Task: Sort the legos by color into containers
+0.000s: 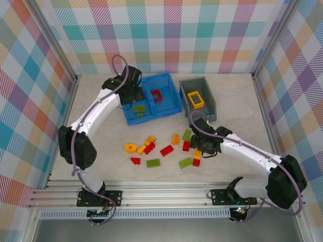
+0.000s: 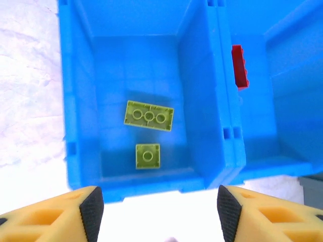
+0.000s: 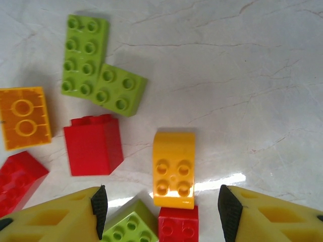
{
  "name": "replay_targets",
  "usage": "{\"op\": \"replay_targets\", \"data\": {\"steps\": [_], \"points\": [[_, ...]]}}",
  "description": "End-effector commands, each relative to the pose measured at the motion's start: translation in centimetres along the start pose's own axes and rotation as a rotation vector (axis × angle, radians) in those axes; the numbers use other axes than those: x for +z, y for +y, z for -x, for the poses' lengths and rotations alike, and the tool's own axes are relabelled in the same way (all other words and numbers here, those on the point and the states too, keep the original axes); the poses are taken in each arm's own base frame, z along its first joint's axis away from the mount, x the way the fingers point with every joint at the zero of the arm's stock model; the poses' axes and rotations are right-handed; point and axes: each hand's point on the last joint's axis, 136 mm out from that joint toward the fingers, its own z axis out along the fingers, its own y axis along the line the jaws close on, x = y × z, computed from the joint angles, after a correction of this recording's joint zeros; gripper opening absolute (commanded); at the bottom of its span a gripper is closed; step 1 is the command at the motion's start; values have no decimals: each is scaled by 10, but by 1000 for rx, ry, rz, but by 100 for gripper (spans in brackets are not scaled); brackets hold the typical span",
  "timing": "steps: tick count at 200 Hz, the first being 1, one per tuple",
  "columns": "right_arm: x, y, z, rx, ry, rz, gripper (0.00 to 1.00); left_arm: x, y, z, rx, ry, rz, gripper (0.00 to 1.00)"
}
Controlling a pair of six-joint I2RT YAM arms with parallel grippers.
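My left gripper (image 2: 159, 214) hangs open and empty over the near wall of the blue bin (image 2: 202, 101). Two green legos (image 2: 149, 115) lie in its left compartment and a red piece (image 2: 239, 67) in its right. In the top view a yellow frame (image 1: 196, 99) sits in the grey bin (image 1: 209, 107). My right gripper (image 3: 161, 212) is open just above the table, its fingers on either side of a yellow lego (image 3: 174, 169) without touching it. A red lego (image 3: 179, 227) and a green one (image 3: 126, 227) lie between the fingers too.
Loose legos lie across the table's middle: a round yellow one (image 1: 130, 147), a green one (image 1: 153, 163), a red one (image 1: 166, 150), an orange one (image 1: 175, 139). Near my right gripper are a red block (image 3: 93, 143), two green bricks (image 3: 85, 53) and an orange brick (image 3: 24, 117).
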Motion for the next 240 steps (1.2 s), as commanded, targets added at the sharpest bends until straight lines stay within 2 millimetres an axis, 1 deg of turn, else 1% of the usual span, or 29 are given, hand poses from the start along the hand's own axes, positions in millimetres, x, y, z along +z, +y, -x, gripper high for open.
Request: {"op": "replay_targets", "data": {"steps": [1,19,43,58,76,98,106,121,136,147,159,164,177,193,207,218,230,240], "points": [[16,6,-4,-15,47,28,62,-29,16,-10,18,-23,4,60],[30,3,-9,-4,94,5,61,-48,12,-27,0,-11,-90,60],[47,0,-19,7,143,-10,58,-72,-10,-55,24,32,-266,60],[56,-4,-25,12,171,-34,53,-84,-23,-73,42,62,-357,60],[59,-13,-30,25,196,-87,50,-97,-35,-94,68,87,-423,61],[59,-21,-36,37,202,-113,49,-109,-46,-117,87,110,-467,62],[60,-23,-37,39,202,-110,46,-112,-50,-124,87,114,-486,62],[63,-23,-38,37,196,-102,37,-118,-60,-138,79,111,-528,61],[56,-23,-29,30,151,-97,28,-122,-73,-152,66,97,-571,61],[42,-25,-14,10,82,-113,26,-129,-85,-161,68,69,-603,61],[21,-22,14,-23,-18,-109,24,-135,-99,-168,89,25,-616,61],[13,-19,28,-34,-55,-95,24,-138,-104,-169,99,6,-615,61],[-6,-8,67,-53,-132,-43,24,-137,-113,-173,126,-37,-579,60],[-18,5,115,-81,-185,26,23,-134,-127,-174,144,-75,-565,59],[-17,11,155,-99,-214,56,22,-130,-135,-173,148,-98,-551,59],[-7,19,183,-125,-219,95,21,-127,-142,-173,155,-104,-548,59],[6,24,207,-152,-213,96,20,-123,-147,-174,165,-98,-540,59],[20,28,221,-168,-185,103,19,-121,-151,-175,175,-93,-536,59]]}}
